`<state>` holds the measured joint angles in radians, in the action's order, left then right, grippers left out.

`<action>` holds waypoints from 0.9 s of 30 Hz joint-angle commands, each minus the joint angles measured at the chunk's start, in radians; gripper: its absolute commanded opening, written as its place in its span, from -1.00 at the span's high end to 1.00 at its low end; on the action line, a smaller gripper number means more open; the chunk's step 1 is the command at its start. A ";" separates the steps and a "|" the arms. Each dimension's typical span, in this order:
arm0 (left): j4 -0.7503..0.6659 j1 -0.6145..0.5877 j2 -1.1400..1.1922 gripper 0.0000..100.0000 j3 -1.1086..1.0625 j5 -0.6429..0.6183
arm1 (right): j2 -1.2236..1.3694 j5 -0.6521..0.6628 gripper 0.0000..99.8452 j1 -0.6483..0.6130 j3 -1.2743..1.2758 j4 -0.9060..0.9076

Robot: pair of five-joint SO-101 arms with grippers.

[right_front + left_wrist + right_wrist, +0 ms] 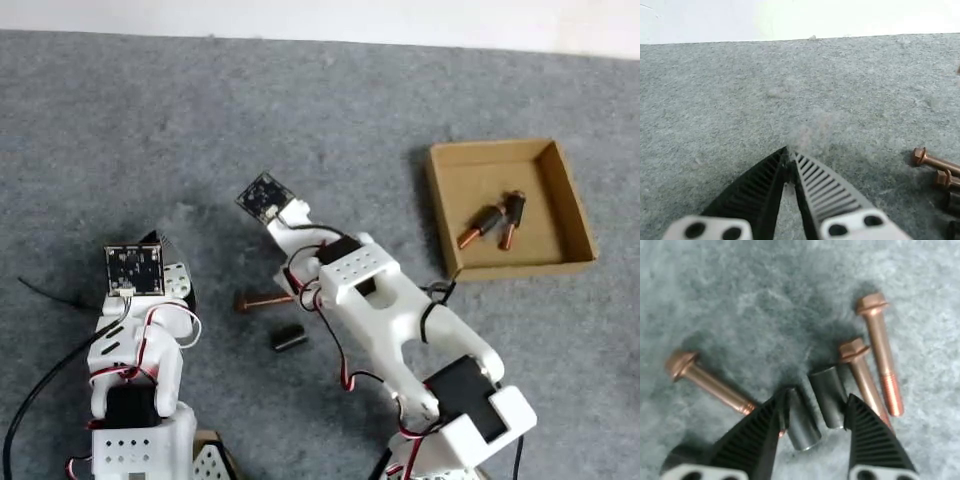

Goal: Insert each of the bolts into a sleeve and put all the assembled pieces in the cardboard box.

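Note:
My right gripper (816,397) is open and low over the grey mat, with two dark sleeves (827,397) lying side by side between its fingers. Three copper bolts lie around them: one (710,382) on one side, two (880,352) close together on the other. From above, one bolt (262,300) and one sleeve (289,338) show beside the right arm (370,290). My left gripper (788,151) is shut and empty, a short way from the bolts (935,162). The cardboard box (440,215) at the right holds two assembled pieces (483,224).
Grey mat covers the whole table. The left arm (135,340) sits at the lower left, close to the loose parts. A black cable (40,385) trails off to the left of it. A pale wall edges the far side of the table.

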<state>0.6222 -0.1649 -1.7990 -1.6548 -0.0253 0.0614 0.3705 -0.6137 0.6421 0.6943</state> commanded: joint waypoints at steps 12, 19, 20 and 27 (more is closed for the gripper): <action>-0.017 -0.015 -0.012 0.98 0.007 -0.011 | 0.015 0.002 0.66 0.045 0.031 0.122; -0.017 -0.015 -0.012 0.98 0.007 -0.011 | 0.015 0.003 0.70 0.045 0.038 0.107; -0.017 -0.015 -0.012 0.98 0.007 -0.011 | 0.015 0.003 0.75 0.045 0.038 0.107; -0.017 -0.015 -0.012 0.98 0.007 -0.011 | 0.015 0.003 0.99 0.042 0.038 0.107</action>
<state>0.6222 -0.1649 -1.7990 -1.6548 -0.0253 0.0736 0.3721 -0.5738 0.6544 0.7925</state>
